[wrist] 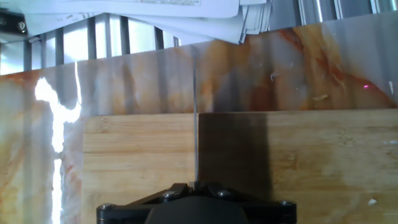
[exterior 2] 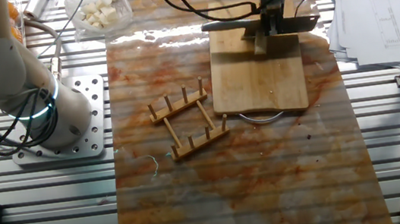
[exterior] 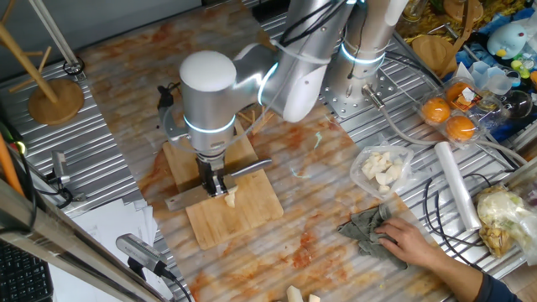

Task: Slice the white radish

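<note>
A small cream-white piece of white radish (exterior: 231, 199) lies on the bamboo cutting board (exterior: 243, 216), right under my gripper (exterior: 218, 186). The gripper is shut on a knife (exterior: 252, 170), whose long blade lies across the board just above the radish. In the other fixed view the gripper (exterior 2: 270, 27) holds the knife (exterior 2: 228, 25) level over the far end of the board (exterior 2: 257, 82), with a pale strip below it. The hand view shows the blade (wrist: 196, 124) edge-on as a thin line over the board (wrist: 137, 162); the radish is hidden there.
A person's hand (exterior: 415, 243) rests on a grey cloth (exterior: 365, 226) at the right. A clear bag of whitish pieces (exterior: 382, 168), a plastic-wrap roll (exterior: 457, 184) and oranges (exterior: 449, 117) sit beyond. A wooden rack (exterior 2: 189, 117) lies beside the board. Pale chunks (exterior: 302, 295) lie at the front edge.
</note>
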You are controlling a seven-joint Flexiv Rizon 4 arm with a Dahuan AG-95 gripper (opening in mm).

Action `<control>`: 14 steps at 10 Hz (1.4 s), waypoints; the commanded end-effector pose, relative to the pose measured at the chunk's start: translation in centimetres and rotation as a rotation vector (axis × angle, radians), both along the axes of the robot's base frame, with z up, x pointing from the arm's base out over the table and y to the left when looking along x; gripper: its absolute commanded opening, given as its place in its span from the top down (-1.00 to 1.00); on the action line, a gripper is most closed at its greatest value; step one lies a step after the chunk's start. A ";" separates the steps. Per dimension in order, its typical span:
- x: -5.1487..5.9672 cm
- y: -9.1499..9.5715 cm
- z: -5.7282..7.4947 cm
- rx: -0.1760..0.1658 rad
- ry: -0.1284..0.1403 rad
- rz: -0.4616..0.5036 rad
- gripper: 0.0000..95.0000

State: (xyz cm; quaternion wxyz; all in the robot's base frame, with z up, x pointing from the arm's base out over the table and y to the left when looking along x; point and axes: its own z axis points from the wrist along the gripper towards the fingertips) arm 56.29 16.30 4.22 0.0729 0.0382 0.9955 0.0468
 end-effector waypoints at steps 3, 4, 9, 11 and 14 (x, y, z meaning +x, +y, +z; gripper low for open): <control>-0.8 1.3 -0.6 0.036 -0.009 0.023 1.00; -0.8 1.1 -0.6 0.052 -0.001 0.048 1.00; -0.8 1.4 3.4 0.045 0.145 0.122 1.00; -1.9 -0.2 4.8 0.032 0.162 0.156 1.00; -3.1 -1.9 4.5 0.026 0.138 0.173 1.00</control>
